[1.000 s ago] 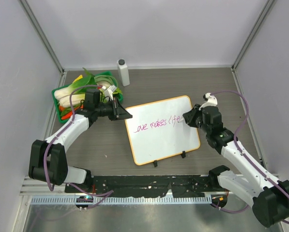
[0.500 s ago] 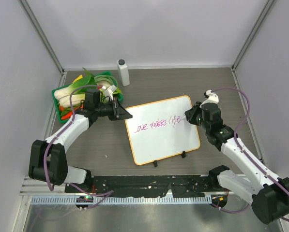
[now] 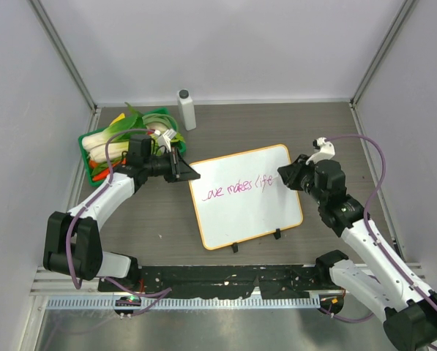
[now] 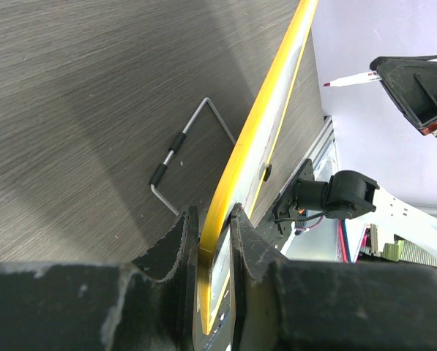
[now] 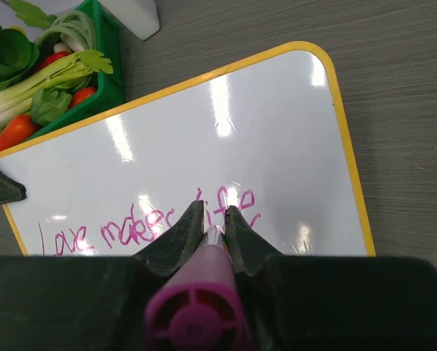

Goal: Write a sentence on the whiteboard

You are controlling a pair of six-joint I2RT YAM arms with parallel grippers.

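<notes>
The whiteboard (image 3: pixel 240 208) with its orange frame lies mid-table on two black feet. It also shows in the right wrist view (image 5: pixel 225 146) and edge-on in the left wrist view (image 4: pixel 269 117). The sentence (image 3: pixel 240 189) in magenta ink reads "Love makes life" (image 5: pixel 152 223). My left gripper (image 3: pixel 183 170) is shut on the board's left corner (image 4: pixel 217 241). My right gripper (image 3: pixel 285 174) is shut on a magenta marker (image 5: pixel 200 307) over the board's right part, beside the word "life". The marker tip sticks out past the fingers (image 5: pixel 185 227).
A green tray (image 3: pixel 94 139) of vegetables stands at the back left, touching the board's corner in the right wrist view (image 5: pixel 105 95). A white bottle (image 3: pixel 187 110) stands upright behind the board. A wire stand (image 4: pixel 181 146) lies under the board.
My right arm has risen a little along the board's right part, near the end of "life". The left arm and the board have not moved.
</notes>
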